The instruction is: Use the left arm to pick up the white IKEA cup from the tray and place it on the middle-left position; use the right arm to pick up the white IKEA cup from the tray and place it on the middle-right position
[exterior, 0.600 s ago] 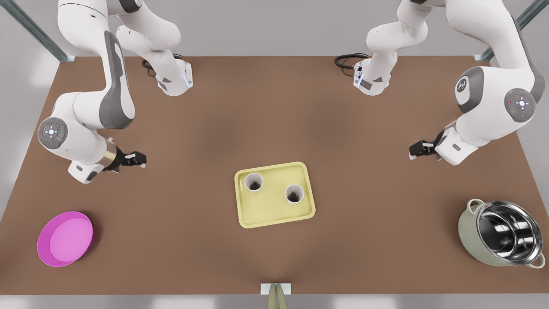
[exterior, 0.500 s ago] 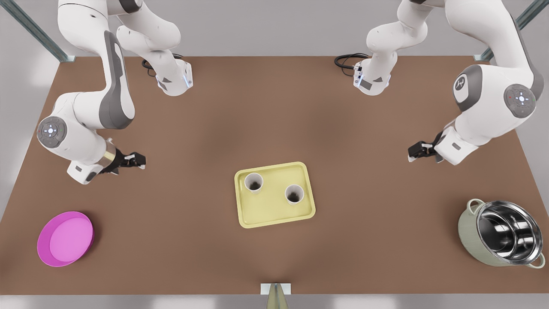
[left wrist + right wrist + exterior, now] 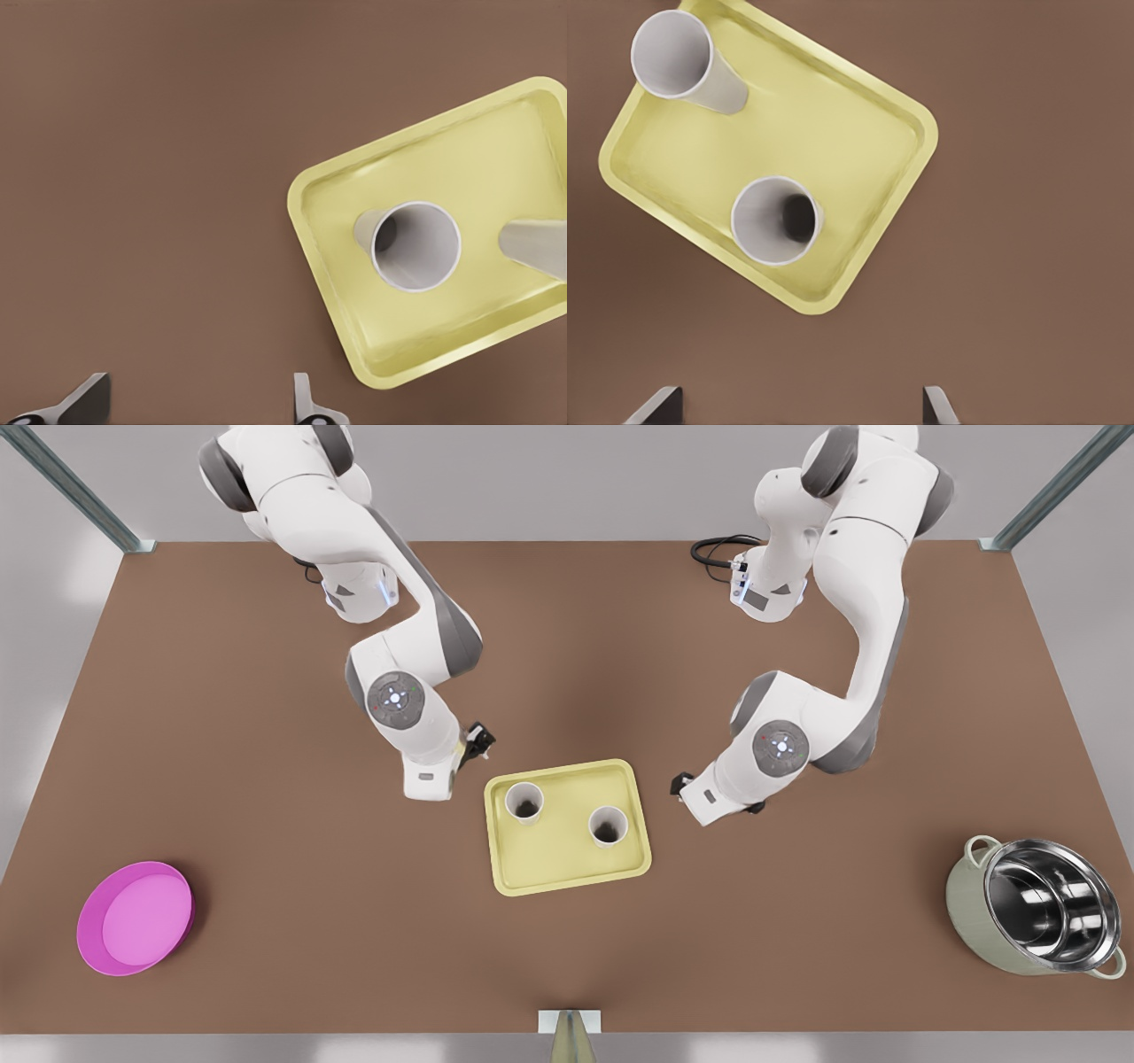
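While both cups are standing untouched on the tray (image 3: 567, 859), each arm is hanging beside it, so the step in hand looks like the approach before the grasp. The table (image 3: 266, 921) is carrying the tray at its middle, with a steel pot (image 3: 1032, 908) and a pink bowl (image 3: 135, 917) sitting well apart from both grippers. The tray's long axis is running roughly between the two grippers, slightly skewed.

The left gripper (image 3: 190, 403) is hovering over bare table just off the tray's corner, its fingers spread wide and holding nothing; the left cup (image 3: 412, 245) is sitting ahead of it, just inside the rim. The right gripper (image 3: 802, 403) is likewise wide and empty, with the right cup (image 3: 775, 221) ahead of it near the closest tray edge.

Both cups are standing upright, mouths up, long axes vertical. To do this well, each gripper should probably centre over its own cup, keep its fingers wide, then come down straddling the wall or the body without nudging the tray rim or tipping the neighbouring cup.
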You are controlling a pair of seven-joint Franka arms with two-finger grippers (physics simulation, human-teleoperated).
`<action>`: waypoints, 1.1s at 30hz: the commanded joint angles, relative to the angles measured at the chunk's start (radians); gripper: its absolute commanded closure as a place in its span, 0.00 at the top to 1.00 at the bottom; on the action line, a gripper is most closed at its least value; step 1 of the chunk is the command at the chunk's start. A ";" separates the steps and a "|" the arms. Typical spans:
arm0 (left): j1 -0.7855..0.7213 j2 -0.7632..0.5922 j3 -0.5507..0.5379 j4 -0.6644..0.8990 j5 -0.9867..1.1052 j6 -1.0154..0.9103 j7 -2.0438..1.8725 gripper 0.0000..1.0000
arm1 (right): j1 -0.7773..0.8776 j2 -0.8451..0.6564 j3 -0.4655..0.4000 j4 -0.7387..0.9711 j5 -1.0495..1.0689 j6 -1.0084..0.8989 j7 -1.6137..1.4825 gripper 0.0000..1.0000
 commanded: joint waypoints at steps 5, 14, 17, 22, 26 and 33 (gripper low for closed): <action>-0.044 0.090 0.002 0.047 0.040 0.183 -0.315 1.00 | 0.036 0.100 0.007 0.008 0.113 0.227 0.024 1.00; -0.093 0.154 0.003 0.071 0.118 0.216 -0.372 1.00 | 0.049 0.185 -0.028 0.065 0.093 0.330 0.063 1.00; -0.098 0.194 0.003 0.097 0.137 0.272 -0.369 1.00 | 0.046 0.198 -0.044 0.083 -0.057 0.330 0.078 1.00; -0.150 0.211 0.005 0.111 0.144 0.281 -0.427 1.00 | 0.050 0.232 -0.044 0.088 -0.057 0.331 0.098 1.00; -0.166 0.228 0.019 0.102 0.146 0.281 -0.450 1.00 | 0.064 0.244 -0.036 0.059 -0.054 0.330 0.115 1.00; -0.184 0.280 0.029 0.106 0.174 0.344 -0.470 1.00 | 0.075 0.237 -0.034 -0.006 -0.053 0.328 0.135 1.00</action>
